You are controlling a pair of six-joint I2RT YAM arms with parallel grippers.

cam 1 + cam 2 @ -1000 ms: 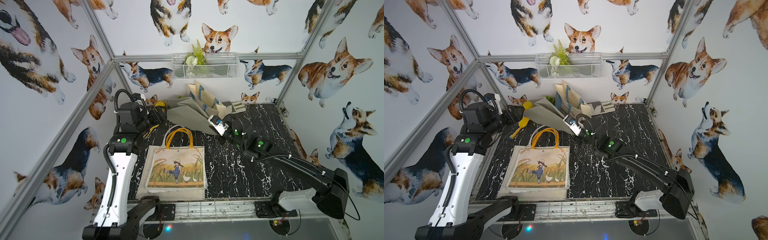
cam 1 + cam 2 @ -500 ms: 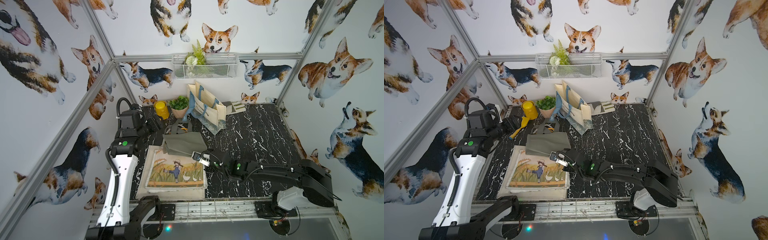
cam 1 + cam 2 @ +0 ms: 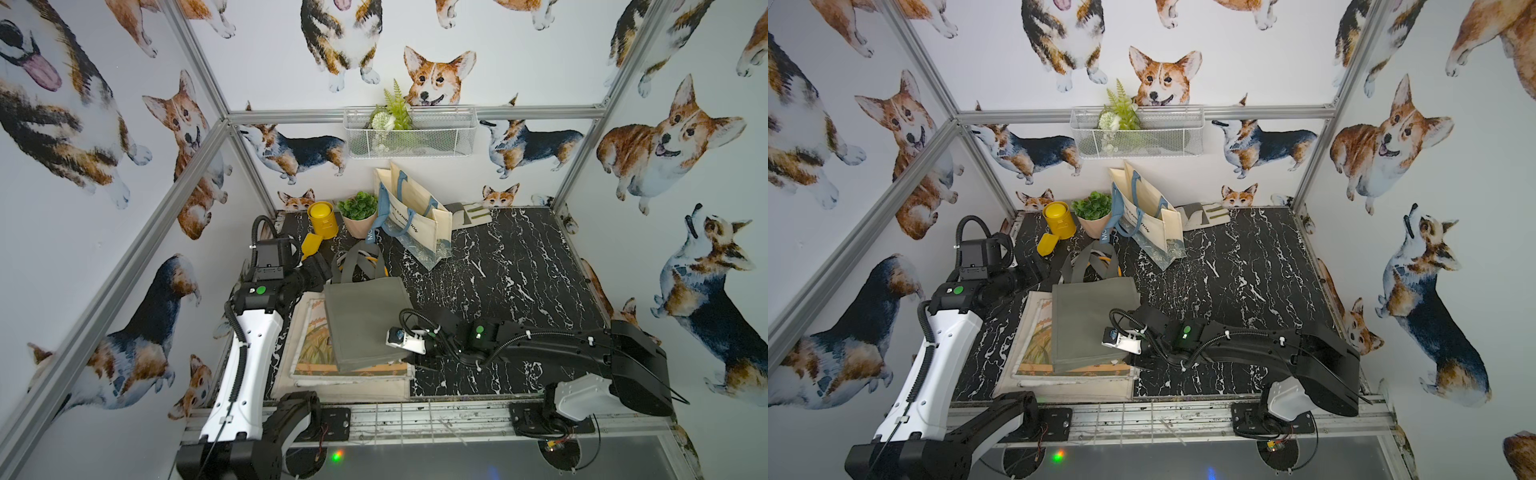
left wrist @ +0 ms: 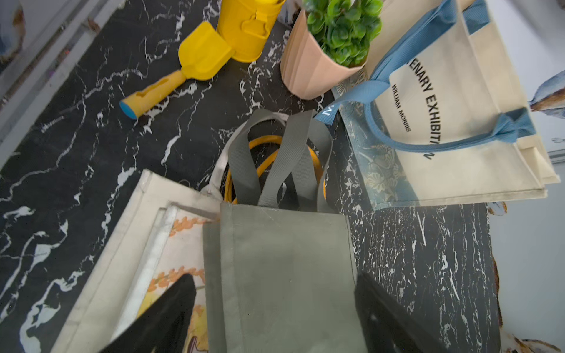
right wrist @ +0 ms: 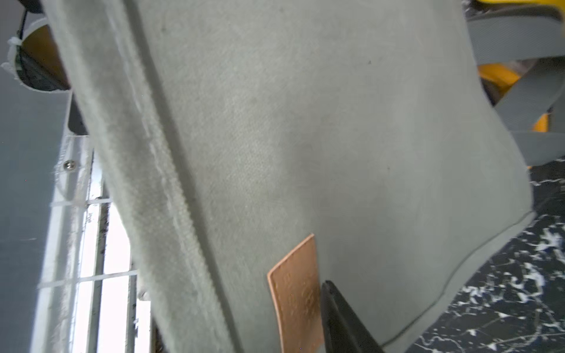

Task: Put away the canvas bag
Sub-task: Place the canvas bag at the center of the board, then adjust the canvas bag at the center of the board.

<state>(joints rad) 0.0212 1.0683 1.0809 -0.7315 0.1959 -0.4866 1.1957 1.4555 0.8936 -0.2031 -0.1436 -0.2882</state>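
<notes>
**Q:** What materials and shapes appear?

**A:** The grey canvas bag (image 3: 361, 320) is a flat rectangle of matte woven cloth with a stitched side seam. It lies left of centre in both top views. Its grey webbing handles (image 4: 275, 159) loop toward the back wall. A tan leather patch (image 5: 295, 296), oblong with sharp corners, sits near one corner. The bag rests on a larger cream picture bag (image 3: 309, 353) printed with a field scene. That bag's yellow handles (image 4: 266, 139) show beneath the webbing. Both lie on the black, white-veined bench (image 3: 519, 270).

**Q:** Where are the edges and the open room?

**A:** The grey bag's right edge runs close to the picture bag's right edge. Open marble extends from there to the right rail. At the back stand a cream tote (image 3: 415, 216) with blue straps, a potted plant (image 3: 358, 214) and a yellow can (image 3: 321, 214). A yellow scoop (image 4: 201, 55) lies beside the can.

**Q:** How do the grippers stand?

**A:** The left gripper (image 4: 273, 276) hovers over the bag's handle end with its fingers wide apart, holding nothing. The right gripper (image 3: 415, 359) sits at the bag's lower right corner. In the right wrist view one dark finger (image 5: 339, 321) lies beside the patch. Whether this gripper clamps the cloth cannot be told.
</notes>
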